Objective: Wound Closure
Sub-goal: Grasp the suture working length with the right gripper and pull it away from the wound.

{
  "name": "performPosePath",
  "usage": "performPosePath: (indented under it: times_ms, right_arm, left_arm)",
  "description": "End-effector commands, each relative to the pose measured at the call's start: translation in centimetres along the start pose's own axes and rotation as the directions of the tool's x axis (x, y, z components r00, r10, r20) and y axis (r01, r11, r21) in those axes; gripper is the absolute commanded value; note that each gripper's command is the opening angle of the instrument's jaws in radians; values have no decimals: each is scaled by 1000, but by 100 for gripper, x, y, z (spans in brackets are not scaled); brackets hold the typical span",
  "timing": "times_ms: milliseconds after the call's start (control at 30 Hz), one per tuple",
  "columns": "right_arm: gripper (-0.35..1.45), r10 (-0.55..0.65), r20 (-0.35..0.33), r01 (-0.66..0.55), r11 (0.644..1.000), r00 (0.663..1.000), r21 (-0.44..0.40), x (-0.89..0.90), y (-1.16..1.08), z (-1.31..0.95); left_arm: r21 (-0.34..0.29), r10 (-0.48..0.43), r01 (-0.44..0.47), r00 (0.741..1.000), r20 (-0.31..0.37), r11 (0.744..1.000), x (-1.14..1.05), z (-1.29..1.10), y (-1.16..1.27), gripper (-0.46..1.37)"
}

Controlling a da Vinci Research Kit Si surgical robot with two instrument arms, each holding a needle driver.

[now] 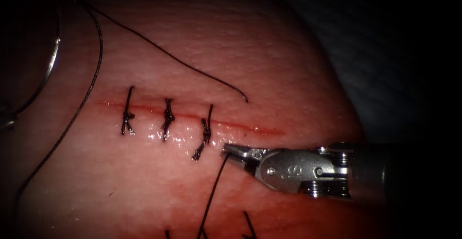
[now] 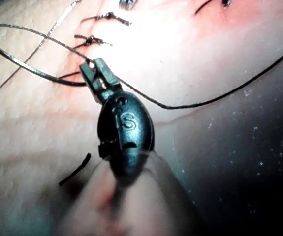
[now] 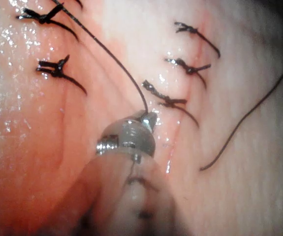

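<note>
Three knotted stitches (image 1: pixel 167 116) cross the left and middle part of the cut (image 1: pixel 255 129), which runs sideways over the tissue (image 1: pixel 269 66); its right stretch lies unstitched, with red fluid (image 1: pixel 269 131) shining along it. Just below the cut and beside the rightmost stitch, the right tool (image 1: pixel 231 151) reaches in from the right with its jaws closed on a thread (image 1: pixel 214 191) that trails down over the tissue. The right wrist view shows the same grip, the thread (image 3: pixel 116 64) running to the pinched tip of that tool (image 3: pixel 148 118).

The needle (image 1: pixel 50 68) is out of the tissue, well left of the cut in the dark at the tissue's edge. The left tool (image 1: pixel 6 121) appears to hold it near its lower end. In the left wrist view the curved needle (image 2: pixel 23 65) runs into the closed jaws of the left tool (image 2: pixel 93 69). A long strand (image 1: pixel 192 70) lies loose over the tissue above the cut, going into the tissue near the rightmost stitch.
</note>
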Motion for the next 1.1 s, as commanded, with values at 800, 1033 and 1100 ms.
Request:
performPosePath:
  times_ms: [800, 1033, 1100]
  right_arm:
    - [-35, 144, -12, -142, 984, 990, 108, 63, -71, -89]
    - [-35, 163, -41, -156, 978, 986, 141, 117, -102, -125]
    - [-35, 164, -44, -155, 975, 986, 159, 134, -116, -136]
  left_arm:
    - [-6, -2, 2, 1000, 0, 1000, 0, 1, 2, -35]
    - [-6, -2, 2, 1000, 0, 1000, 0, 1, 2, -35]
    - [-6, -2, 2, 1000, 0, 1000, 0, 1, 2, -35]
